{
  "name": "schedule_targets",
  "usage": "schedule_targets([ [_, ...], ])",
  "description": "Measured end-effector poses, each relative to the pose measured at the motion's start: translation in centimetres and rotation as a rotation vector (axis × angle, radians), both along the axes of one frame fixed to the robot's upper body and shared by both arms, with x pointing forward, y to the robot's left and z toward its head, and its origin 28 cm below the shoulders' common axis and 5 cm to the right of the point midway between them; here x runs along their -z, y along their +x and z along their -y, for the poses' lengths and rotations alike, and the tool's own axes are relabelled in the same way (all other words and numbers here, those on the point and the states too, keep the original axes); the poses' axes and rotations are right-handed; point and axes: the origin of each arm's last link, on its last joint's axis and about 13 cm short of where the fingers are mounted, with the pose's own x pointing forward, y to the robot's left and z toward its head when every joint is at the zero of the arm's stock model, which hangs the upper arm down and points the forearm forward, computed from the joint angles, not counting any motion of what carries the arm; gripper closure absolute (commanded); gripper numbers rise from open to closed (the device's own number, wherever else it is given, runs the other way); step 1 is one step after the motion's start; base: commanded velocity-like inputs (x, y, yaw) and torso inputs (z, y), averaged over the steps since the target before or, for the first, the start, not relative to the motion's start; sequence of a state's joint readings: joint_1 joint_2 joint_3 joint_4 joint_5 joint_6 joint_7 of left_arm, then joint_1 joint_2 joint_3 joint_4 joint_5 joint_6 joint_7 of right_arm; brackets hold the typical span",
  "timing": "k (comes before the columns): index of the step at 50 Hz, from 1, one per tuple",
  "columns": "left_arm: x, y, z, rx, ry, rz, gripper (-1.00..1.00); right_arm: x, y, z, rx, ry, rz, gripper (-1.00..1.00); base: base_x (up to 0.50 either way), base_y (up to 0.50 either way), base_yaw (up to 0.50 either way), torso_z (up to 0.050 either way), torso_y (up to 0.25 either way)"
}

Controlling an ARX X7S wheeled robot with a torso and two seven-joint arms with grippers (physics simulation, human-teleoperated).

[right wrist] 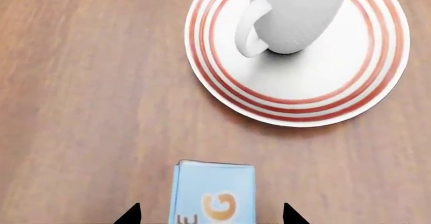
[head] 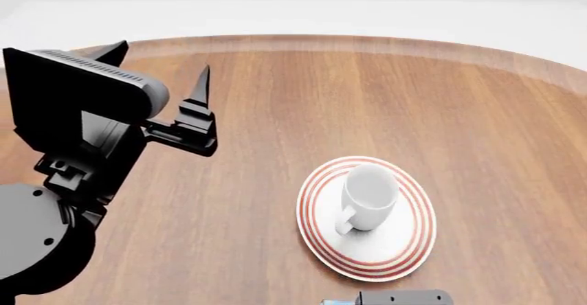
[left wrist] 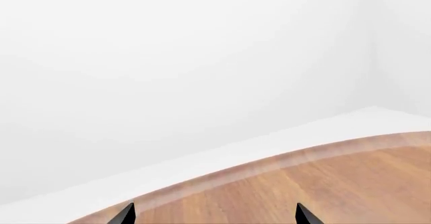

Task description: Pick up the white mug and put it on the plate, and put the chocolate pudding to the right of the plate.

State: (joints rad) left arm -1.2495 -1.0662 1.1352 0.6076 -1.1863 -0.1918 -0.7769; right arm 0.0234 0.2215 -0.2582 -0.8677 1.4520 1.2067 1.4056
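The white mug (head: 369,196) stands upright on the red-ringed plate (head: 403,250), with its handle toward me; the right wrist view shows the same mug (right wrist: 296,14) and plate (right wrist: 336,77). The chocolate pudding (right wrist: 214,191), its top face light blue with orange lettering, lies on the wood in front of the plate. My right gripper (right wrist: 211,215) is open, one fingertip on each side of the carton with a gap at both sides. In the head view only a bit of that gripper (head: 396,297) shows at the bottom edge. My left gripper (head: 161,64) is open and empty above the table's far left, well away from the plate.
The round wooden table (head: 275,99) has its curved far edge (head: 303,40) close to the left gripper (left wrist: 214,215), with white floor and wall beyond it. Bare wood (right wrist: 81,82) lies beside the plate and the carton.
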Motion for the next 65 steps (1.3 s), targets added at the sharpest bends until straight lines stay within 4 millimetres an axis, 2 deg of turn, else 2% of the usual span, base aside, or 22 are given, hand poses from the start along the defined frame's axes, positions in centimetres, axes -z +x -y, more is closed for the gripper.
schedule_targets([
  [57, 0.6, 0.3, 0.0, -0.003, 0.004, -0.013, -1.0, 3.0, 1.5, 0.0, -0.014, 0.005, -0.065, -1.0, 0.0, 0.0, 0.0, 0.0, 0.0],
  [58, 0.6, 0.3, 0.0, -0.003, 0.004, -0.014, -1.0, 3.0, 1.5, 0.0, -0.014, 0.005, -0.065, 1.0, 0.0, 0.0, 0.0, 0.0, 0.0],
  [65, 0.7, 0.4, 0.0, -0.003, 0.005, -0.015, -1.0, 3.1, 1.6, 0.0, -0.011, 0.002, -0.059, 1.0, 0.0, 0.0, 0.0, 0.0, 0.0],
])
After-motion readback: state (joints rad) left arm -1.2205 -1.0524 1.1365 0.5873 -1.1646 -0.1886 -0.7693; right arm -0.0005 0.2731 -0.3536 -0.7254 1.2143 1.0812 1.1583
